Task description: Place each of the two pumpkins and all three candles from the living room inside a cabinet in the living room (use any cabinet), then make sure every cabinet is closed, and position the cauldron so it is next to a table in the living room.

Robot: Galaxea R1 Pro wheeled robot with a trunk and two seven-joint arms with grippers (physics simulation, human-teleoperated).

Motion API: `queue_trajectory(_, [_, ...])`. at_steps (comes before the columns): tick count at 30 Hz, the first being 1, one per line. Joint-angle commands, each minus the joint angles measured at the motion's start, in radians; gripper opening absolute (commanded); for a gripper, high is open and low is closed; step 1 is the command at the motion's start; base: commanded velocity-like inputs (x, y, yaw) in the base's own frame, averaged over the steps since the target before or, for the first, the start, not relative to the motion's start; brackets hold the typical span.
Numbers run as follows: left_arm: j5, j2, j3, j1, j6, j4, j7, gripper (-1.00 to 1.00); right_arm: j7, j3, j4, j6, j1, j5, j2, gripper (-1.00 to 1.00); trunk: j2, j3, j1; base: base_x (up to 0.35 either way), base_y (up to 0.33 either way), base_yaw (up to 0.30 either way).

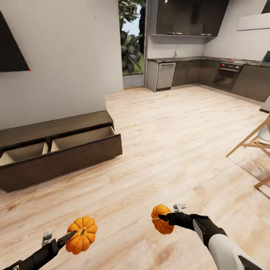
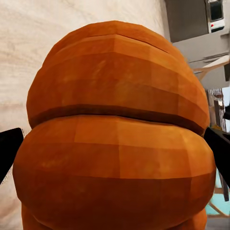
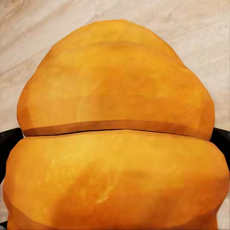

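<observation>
Ahead and to the robot's left, against the wall, stands the cabinet [image 1: 56, 127], a long low dark-brown unit whose drawer [image 1: 63, 159] is pulled out and shows two bare compartments side by side. Each arm carries one pumpkin above the wood floor [image 1: 168, 142]. The left gripper [image 1: 73, 235] is clamped on the left pumpkin [image 1: 81, 234], one dark finger lying across its top by the stem; in the left wrist view the orange body [image 2: 115, 143] sits between dark finger edges at either side. The right gripper [image 1: 162, 217] is closed on the right pumpkin [image 1: 161, 219], and the right wrist view shows that pumpkin [image 3: 115, 143] gripped the same way. The cabinet's long axis runs along the wall, and the open drawer lies forward and left of both loads, well apart from them. Judgement: the left arm is the nearer to the drawer and would reach a compartment first; the right must cross further left. Neither pumpkin is yet over the drawer. Candles, cauldron and table remain unattended.
</observation>
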Motion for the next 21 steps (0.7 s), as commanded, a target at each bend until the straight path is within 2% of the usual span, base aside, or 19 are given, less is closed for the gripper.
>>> queue_trajectory(1, [0.000, 0.000, 0.006, 0.000, -0.001, 0.000, 0.000, -1.00, 0.002, -0.002, 0.002, 0.001, 0.000, -0.005, 0.000, -1.00, 0.000, 0.000, 0.000, 0.000, 0.000, 0.290])
queue_trajectory(21, [0.000, -0.002, 0.005, 0.000, -0.001, 0.000, 0.001, -1.00, 0.004, -0.002, 0.006, 0.000, 0.000, -0.006, -0.001, -1.00, 0.000, 0.006, 0.000, 0.000, 0.000, 0.291])
